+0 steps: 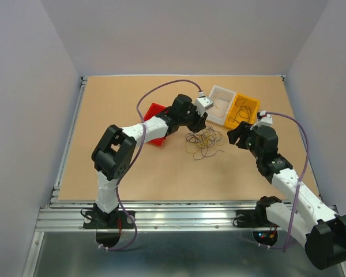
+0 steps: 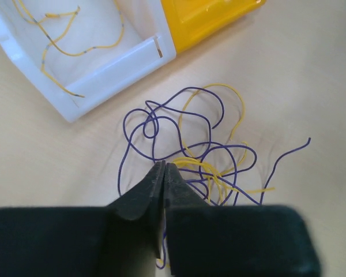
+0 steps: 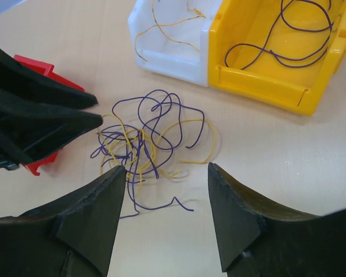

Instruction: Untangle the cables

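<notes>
The cables (image 1: 203, 141) are a loose clump of thin purple and yellow wires on the tan table; they also show in the left wrist view (image 2: 213, 173) and the right wrist view (image 3: 141, 141). My left gripper (image 1: 200, 123) hangs just over the clump's left edge, its jaws partly open. A purple wire shows through the slit lower down. It also shows in the right wrist view (image 3: 98, 109). My right gripper (image 1: 235, 136) is open and empty, right of the clump (image 3: 167, 170).
A white bin (image 1: 222, 104) behind the clump holds a yellow wire (image 2: 75, 49). A yellow bin (image 1: 243, 109) beside it holds a purple wire (image 3: 288, 55). A red bin (image 1: 153, 111) lies under the left arm. Grey walls enclose the table.
</notes>
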You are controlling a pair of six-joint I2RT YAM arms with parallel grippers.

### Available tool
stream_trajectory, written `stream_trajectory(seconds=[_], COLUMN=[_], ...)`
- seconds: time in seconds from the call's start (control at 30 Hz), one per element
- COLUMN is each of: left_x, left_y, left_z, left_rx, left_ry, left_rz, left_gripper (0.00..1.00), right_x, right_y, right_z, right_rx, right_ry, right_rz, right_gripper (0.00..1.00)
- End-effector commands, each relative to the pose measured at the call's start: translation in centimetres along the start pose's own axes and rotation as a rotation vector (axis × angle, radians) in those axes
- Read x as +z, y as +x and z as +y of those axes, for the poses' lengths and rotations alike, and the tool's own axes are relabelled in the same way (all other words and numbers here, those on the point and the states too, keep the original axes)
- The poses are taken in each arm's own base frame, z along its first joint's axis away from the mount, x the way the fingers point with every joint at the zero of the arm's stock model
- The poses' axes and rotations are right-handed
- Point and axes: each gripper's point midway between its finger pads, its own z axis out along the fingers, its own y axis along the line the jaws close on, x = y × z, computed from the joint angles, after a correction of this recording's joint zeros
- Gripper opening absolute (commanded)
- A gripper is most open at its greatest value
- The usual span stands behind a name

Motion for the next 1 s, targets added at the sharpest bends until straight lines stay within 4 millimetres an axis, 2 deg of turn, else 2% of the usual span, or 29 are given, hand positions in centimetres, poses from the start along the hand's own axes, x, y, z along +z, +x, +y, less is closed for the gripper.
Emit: stream_trajectory(seconds=[0.0,0.03,0.07,0.57,0.67,0.73,0.77,0.83,0.87,0.97], left_x=[-3.5,-3.5,-3.5,0.0,0.6,0.9,0.8,0.6,0.2,-0.7], left_y=[-5.5,-4.9,-4.6,-1.7,-1.3,-1.1,-1.3,-1.6,-2.0,-2.7], left_z=[-0.7,-0.3,0.0,1.2,1.0,0.9,1.0,0.7,0.3,-0.8], left_rx=[0.094,0.096,0.104,0.066,0.058,0.052,0.054,0.061,0.067,0.072], left_ry=[-0.029,-0.052,-0.062,-0.057,-0.04,-0.027,-0.025,-0.019,-0.002,0.041], left_rz=[-0.12,-0.117,-0.115,-0.018,-0.002,0.012,0.011,0.004,-0.006,-0.027], left_gripper=[0.52,0.59,0.6,0.6,0.56,0.49,0.31,0.17,0.03,0.0], right_x=[0.0,0.0,0.0,-0.2,-0.2,-0.3,-0.3,-0.3,-0.2,0.1], right_y=[-0.7,-0.6,-0.6,-0.7,-0.7,-0.7,-0.7,-0.5,-0.4,0.1], right_z=[0.2,0.3,0.3,0.2,0.2,0.1,0.1,0.1,0.1,0.6], right_rx=[-0.023,-0.025,-0.025,-0.021,-0.022,-0.024,-0.026,-0.03,-0.032,-0.052], right_ry=[-0.014,-0.017,-0.017,-0.015,-0.014,-0.012,-0.012,-0.016,-0.016,-0.046], right_rz=[-0.043,-0.041,-0.039,-0.051,-0.052,-0.052,-0.052,-0.049,-0.043,-0.011], right_gripper=[0.64,0.64,0.64,0.64,0.64,0.64,0.64,0.64,0.64,0.64])
